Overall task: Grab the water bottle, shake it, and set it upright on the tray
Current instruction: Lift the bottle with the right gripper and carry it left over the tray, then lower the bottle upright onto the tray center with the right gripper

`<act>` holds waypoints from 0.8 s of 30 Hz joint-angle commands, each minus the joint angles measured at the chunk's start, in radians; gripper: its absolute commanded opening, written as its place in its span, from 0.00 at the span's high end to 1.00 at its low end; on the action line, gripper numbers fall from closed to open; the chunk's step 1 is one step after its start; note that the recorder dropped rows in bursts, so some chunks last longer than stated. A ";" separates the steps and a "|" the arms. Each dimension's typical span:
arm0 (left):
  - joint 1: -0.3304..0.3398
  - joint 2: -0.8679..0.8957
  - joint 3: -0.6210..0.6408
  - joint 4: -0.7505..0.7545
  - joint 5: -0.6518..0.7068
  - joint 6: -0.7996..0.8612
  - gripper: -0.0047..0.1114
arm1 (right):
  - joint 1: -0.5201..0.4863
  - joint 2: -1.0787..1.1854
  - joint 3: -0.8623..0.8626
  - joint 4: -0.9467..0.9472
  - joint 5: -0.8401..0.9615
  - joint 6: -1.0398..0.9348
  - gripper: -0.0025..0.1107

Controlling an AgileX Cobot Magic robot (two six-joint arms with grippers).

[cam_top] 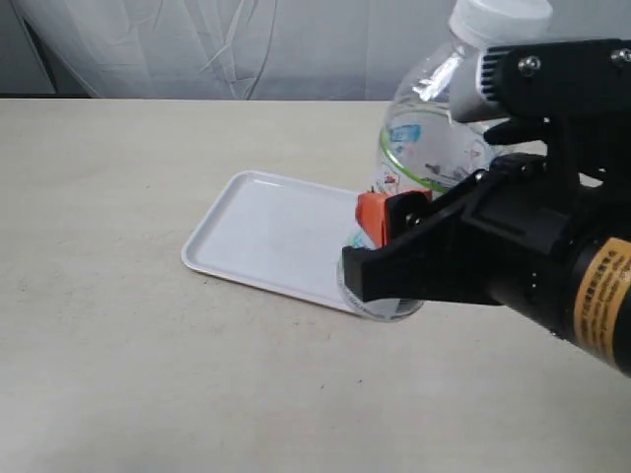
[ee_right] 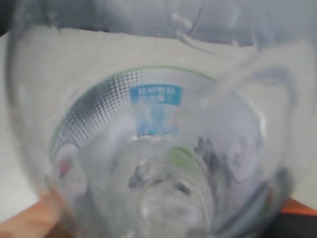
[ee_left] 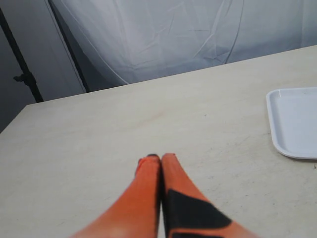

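The clear water bottle (cam_top: 426, 148) with its white cap (cam_top: 498, 20) stands upright in my right gripper (cam_top: 394, 246), which is shut on its lower body. Its base is in the air, clear of the white tray (cam_top: 266, 236). In the right wrist view the bottle (ee_right: 153, 144) fills the picture, with its blue and green label showing through the plastic. My left gripper (ee_left: 160, 158) is shut on nothing, well above bare table, with the tray (ee_left: 294, 121) off to one side.
The beige table (cam_top: 118, 374) lies all around the tray. A white curtain (cam_top: 246, 44) hangs behind the table's far edge. A black stand pole (ee_left: 22, 67) rises beyond the table in the left wrist view.
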 commanded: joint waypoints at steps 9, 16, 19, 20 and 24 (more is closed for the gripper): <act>0.000 -0.005 0.004 -0.003 -0.008 -0.002 0.96 | -0.004 0.023 0.045 -0.300 0.084 0.149 0.98; 0.000 -0.005 0.004 -0.003 -0.008 -0.002 0.96 | -0.166 0.119 0.067 -0.358 -0.141 0.188 0.98; 0.000 -0.005 0.004 -0.003 -0.008 -0.002 0.96 | -0.314 0.151 0.058 -0.394 -0.379 0.188 0.98; 0.000 -0.005 0.004 -0.003 -0.008 -0.002 0.96 | -0.358 0.160 0.056 -0.394 -0.434 0.188 0.98; 0.000 -0.005 0.004 -0.003 -0.008 -0.002 0.96 | -0.587 0.197 0.053 -0.455 -0.747 0.188 0.98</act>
